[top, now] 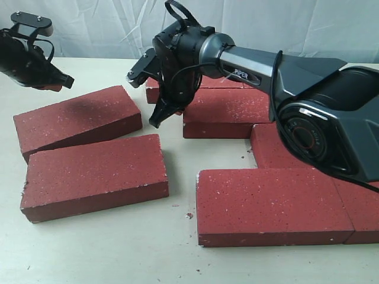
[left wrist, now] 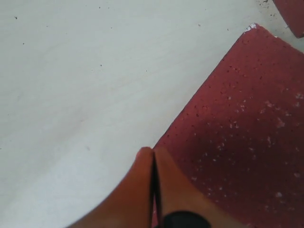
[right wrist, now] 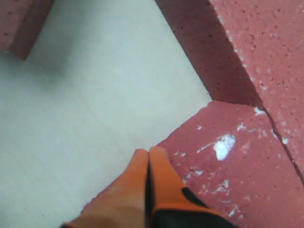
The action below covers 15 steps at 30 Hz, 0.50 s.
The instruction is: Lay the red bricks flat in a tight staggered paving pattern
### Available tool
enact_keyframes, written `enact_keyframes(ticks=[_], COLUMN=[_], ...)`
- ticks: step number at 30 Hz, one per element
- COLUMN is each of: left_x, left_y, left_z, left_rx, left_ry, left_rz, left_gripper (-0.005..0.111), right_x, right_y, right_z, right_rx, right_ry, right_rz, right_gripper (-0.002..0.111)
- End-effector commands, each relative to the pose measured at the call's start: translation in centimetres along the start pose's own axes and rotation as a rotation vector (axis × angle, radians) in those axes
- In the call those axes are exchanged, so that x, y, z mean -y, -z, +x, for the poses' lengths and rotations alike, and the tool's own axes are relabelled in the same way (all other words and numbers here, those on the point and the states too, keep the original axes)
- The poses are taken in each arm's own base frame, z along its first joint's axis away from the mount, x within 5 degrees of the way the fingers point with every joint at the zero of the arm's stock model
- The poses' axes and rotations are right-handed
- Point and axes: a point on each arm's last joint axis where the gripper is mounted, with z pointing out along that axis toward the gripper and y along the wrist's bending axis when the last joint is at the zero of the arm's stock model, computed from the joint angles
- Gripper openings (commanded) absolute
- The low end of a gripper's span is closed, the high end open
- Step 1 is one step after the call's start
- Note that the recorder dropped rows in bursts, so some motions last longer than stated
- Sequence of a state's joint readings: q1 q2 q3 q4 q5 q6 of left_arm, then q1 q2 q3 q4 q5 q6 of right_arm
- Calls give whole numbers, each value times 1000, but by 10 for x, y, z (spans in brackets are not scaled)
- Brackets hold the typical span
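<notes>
Bricks point(top: 95, 171) lie flat, two loose at left, the rest in close staggered rows at right; left gripper point(left wrist: 152, 159) has fingers pinched together, nothing in them, one brick's edge right by the tips, maybe touching, hard to tell; right gripper point(right wrist: 148, 159) is pinched and empty too, tips over a brick corner.

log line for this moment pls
left tool: shut, empty, over far-left brick edge | right tool: shut, empty, over scuffed brick corner | red bricks: gaps open, pattern unfinished
</notes>
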<state>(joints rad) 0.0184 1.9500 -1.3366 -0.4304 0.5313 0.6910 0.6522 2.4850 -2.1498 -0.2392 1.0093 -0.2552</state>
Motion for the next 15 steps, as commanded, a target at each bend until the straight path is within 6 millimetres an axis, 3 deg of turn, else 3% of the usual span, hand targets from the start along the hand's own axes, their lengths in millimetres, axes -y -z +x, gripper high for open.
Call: enact_keyframes(ticks=[1,8,15], left_x=[1,0,0], left_y=[4,4,4], left_z=[-2,-2,-2], left_rx=[18,23,23], left_ry=[4,4,2], left_rz=[-5,-9,-9], left_gripper=[0,0,0], right_x=[40,65,69], right_y=[-8,-14,-14], right_z=[23,39,44], right_rx=[-86,-91,-109], right_ry=[-25,-134,-141], right_rz=[82,28,30], right_gripper=[-1,-1,-1])
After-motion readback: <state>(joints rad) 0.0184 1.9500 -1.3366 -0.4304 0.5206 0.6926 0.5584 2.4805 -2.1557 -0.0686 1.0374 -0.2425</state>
